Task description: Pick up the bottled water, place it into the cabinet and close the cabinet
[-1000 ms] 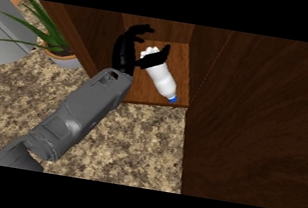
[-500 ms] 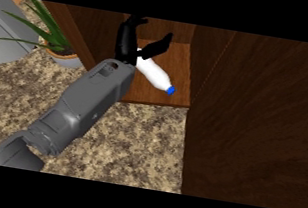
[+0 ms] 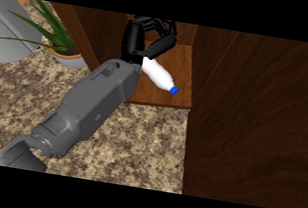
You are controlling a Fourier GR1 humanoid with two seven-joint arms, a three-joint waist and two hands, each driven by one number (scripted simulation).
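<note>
The dark cabinet door (image 3: 266, 124) is standing open along the right, rising over the speckled desk (image 3: 143, 145). I am stretching my grey left forearm (image 3: 89, 106) from the lower left up into the cabinet. A potted plant (image 3: 58, 40) is sitting left of it. My left hand (image 3: 133, 42) is curling beyond the base of the bottled water (image 3: 158, 74), thumb and fingers holding nothing. The bottle is lying tilted on the wooden cabinet floor (image 3: 182, 60), its blue cap (image 3: 175, 90) pointing towards the front edge.

Left hand (image 3: 142, 37) empty, beyond bottled water (image 3: 158, 77) in cabinet (image 3: 184, 63)
</note>
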